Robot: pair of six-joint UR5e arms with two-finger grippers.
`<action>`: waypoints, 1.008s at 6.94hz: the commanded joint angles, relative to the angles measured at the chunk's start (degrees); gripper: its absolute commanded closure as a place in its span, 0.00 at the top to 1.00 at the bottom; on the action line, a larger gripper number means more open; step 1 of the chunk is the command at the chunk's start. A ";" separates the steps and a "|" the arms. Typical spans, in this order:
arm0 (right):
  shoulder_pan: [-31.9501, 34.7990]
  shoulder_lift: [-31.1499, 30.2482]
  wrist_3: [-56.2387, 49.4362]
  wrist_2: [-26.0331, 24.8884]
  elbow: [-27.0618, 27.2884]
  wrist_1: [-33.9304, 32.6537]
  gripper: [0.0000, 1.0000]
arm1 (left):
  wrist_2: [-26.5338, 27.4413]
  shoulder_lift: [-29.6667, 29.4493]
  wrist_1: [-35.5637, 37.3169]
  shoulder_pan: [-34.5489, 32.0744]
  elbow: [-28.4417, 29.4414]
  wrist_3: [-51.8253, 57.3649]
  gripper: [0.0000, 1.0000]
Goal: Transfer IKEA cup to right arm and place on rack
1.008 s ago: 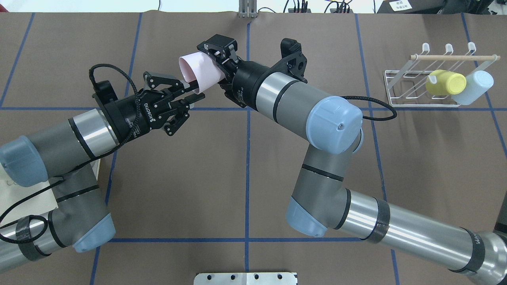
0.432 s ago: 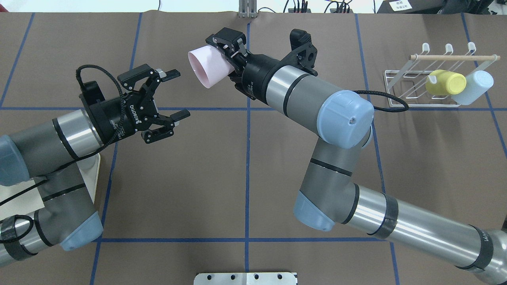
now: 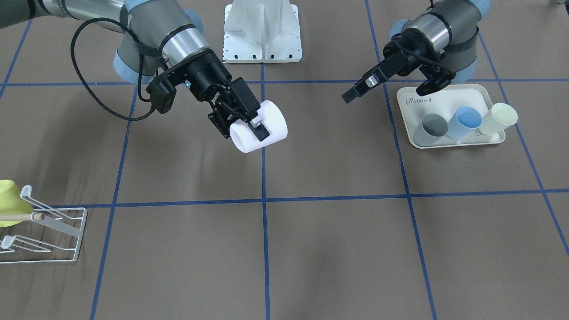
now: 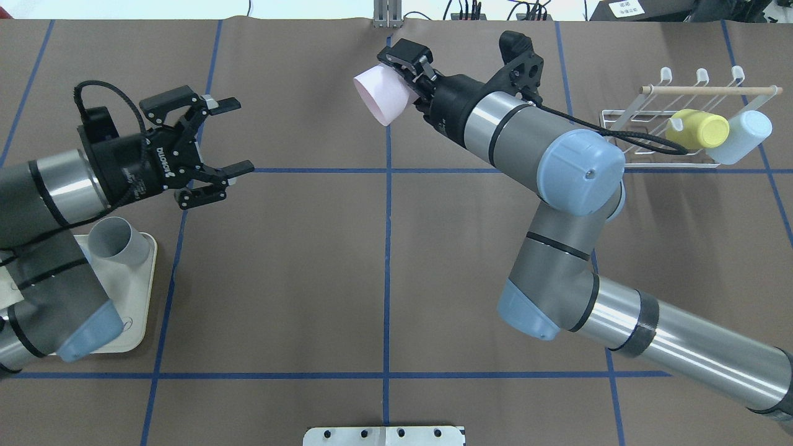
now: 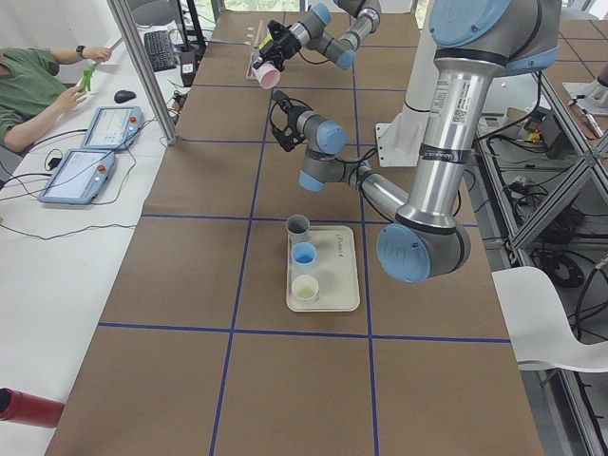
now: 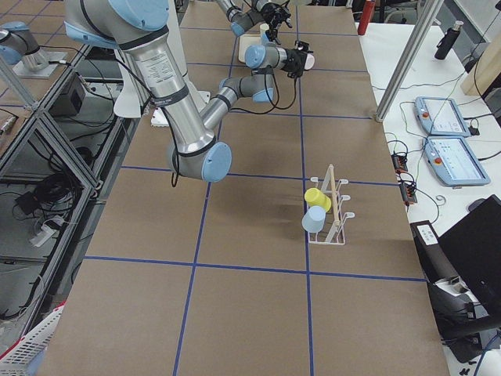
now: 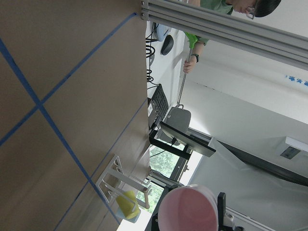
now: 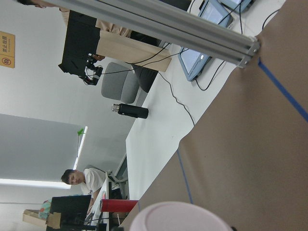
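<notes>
**Tool status: cup in right grip, rack placement pending**

Right tool (image 4: 406,77): clamped on the closed end of the pink IKEA cup (image 4: 379,98), mouth turned toward the left edge. Cup position: in the air, clear of the tabletop (image 4: 279,279), about midway along its length and toward the operators' edge. Left tool (image 4: 238,136): fingers spread wide, nothing between them, well apart from the cup, toward the left edge near the cream tray (image 4: 139,297).

Progress, as judged: treat the transfer as complete, with the cup gripped on the right side only. Remaining: carry to the rack (image 4: 681,164) near the right edge, toward the operators' corner; seat mouth-first over a free prong; release; withdraw.

Rack occupancy: yellow cup (image 4: 700,128) and pale blue cup (image 4: 740,136) side by side at the end nearest the right edge. Select one of the three prongs along the operators' side, seemingly free.

Clearance: open brown tabletop between cup and rack, nothing in the path. Watch the wooden rod (image 4: 709,90) running along the rack top; approach below or around it. Watch the black cable (image 4: 647,144) of the right arm (image 4: 502,133), crossing the rack's near corner in the overhead view; unable to tell whether touching. Keep inside the right edge, with little margin past the rack.
</notes>
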 commanded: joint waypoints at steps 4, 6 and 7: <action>1.37 -8.71 -23.35 -15.88 8.27 -22.80 0.00 | -40.68 1.98 15.85 -31.28 -1.87 17.06 1.00; 1.37 -10.55 -28.72 -22.47 13.32 -35.87 0.00 | -41.86 5.48 17.72 -33.77 -2.14 25.85 1.00; 1.37 -12.91 -34.67 -25.72 13.41 -37.48 0.00 | -41.86 6.89 20.07 -34.47 -2.48 31.12 1.00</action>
